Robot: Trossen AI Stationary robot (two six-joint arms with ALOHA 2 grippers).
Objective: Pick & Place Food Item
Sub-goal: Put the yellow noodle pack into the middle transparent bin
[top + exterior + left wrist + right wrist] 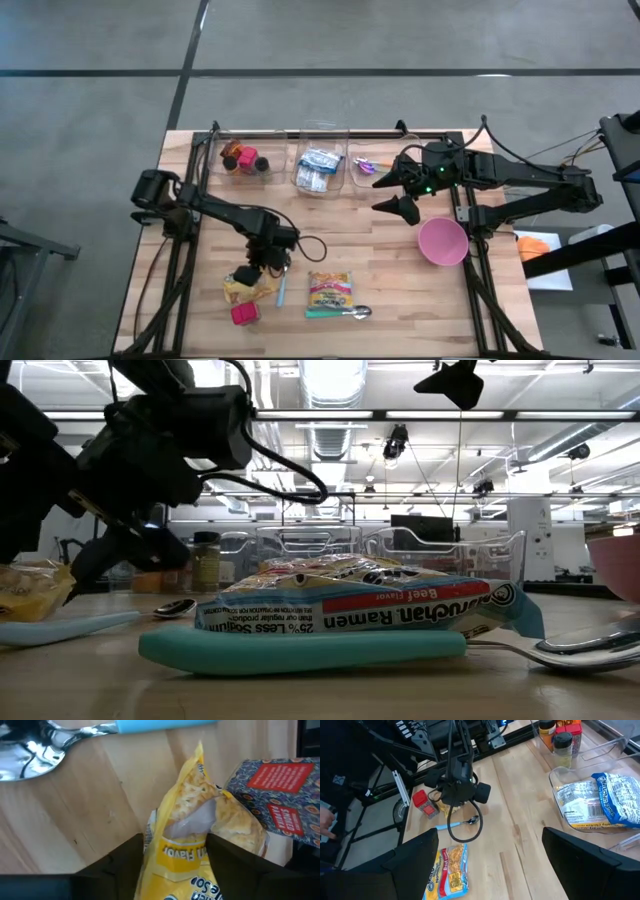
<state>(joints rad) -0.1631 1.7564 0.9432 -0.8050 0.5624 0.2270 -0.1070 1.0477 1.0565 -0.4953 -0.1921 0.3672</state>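
A yellow noodle packet (240,291) lies crumpled near the table's front left and fills the gap between my left gripper's two dark fingers in the left wrist view (190,835). My left gripper (256,276) slants down onto it. Right beside the packet stands a small red and blue box (272,800). A spoon with a blue handle (281,290) lies on the packet's other side. My right gripper (400,195) hangs open and high over the far right, holding nothing. My left gripper has the yellow packet between its two fingers (120,865), one on each long side of its crumpled middle (175,860). The fingers slant down from the far side. The packet narrows between them and bulges beyond them. Its underside rests on the table.
A second ramen packet (329,290) lies just behind a teal-handled spoon (335,313) at the front middle. A pink bowl (442,241) stands at the right. Three clear bins (319,168) with jars, packets and utensils line the far edge. Bare wood lies mid-table.
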